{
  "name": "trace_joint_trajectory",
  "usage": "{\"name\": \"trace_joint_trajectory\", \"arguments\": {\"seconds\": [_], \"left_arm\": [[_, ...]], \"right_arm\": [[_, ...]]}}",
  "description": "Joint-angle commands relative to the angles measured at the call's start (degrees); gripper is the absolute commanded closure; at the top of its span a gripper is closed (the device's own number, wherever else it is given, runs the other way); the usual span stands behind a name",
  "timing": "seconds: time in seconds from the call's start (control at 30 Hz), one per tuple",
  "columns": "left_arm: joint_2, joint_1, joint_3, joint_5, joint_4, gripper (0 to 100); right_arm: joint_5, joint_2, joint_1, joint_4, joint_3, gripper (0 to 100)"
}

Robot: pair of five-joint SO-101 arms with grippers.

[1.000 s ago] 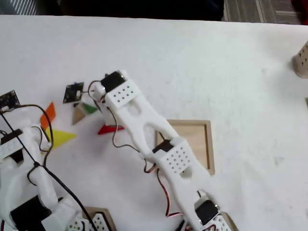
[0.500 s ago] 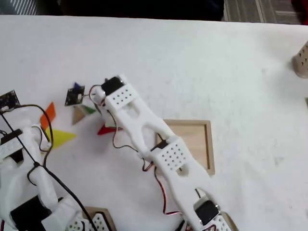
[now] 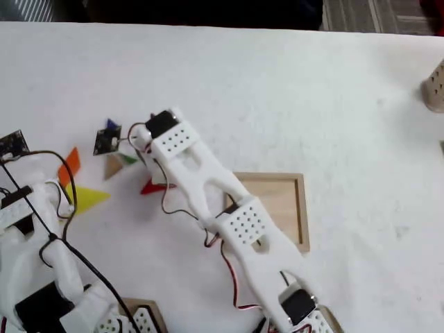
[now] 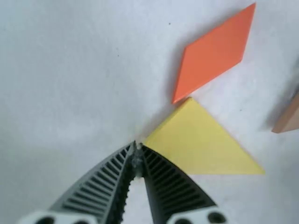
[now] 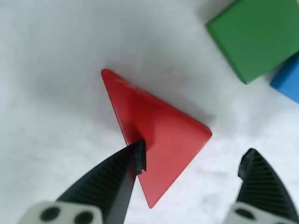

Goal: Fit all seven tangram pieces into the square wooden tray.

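Tray (image 3: 286, 195), square and wooden, lies on the white tabletop (image 3: 312, 90), partly under the right arm (image 3: 208, 184); its visible floor is plain wood. The right end effector (image 5: 192, 162) stands wide open over the red triangle piece (image 5: 159, 126), gripping nothing. The left end effector (image 4: 136, 151) is closed and empty, its tip beside the yellow triangle piece (image 4: 201, 144).

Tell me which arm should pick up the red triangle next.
Right. The right gripper is open directly over the red triangle, while the left gripper is shut beside the yellow triangle.
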Motion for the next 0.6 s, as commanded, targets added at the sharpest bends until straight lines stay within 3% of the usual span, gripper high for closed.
{"name": "trace_joint_trajectory", "arguments": {"seconds": [0.0,0.4,0.57], "left_arm": [[-0.22,0.75,-1.85,0.26,-0.44,98],[-0.22,0.66,-1.85,0.26,-0.44,98],[-0.22,0.66,-1.85,0.26,-0.44,98]], "right_arm": [[1.14,0.57,-0.66,0.75,-0.53,68.0],[2.37,0.04,-2.07,2.15,2.37,68.7],[1.58,0.31,-2.86,2.24,2.46,86.8]]}}
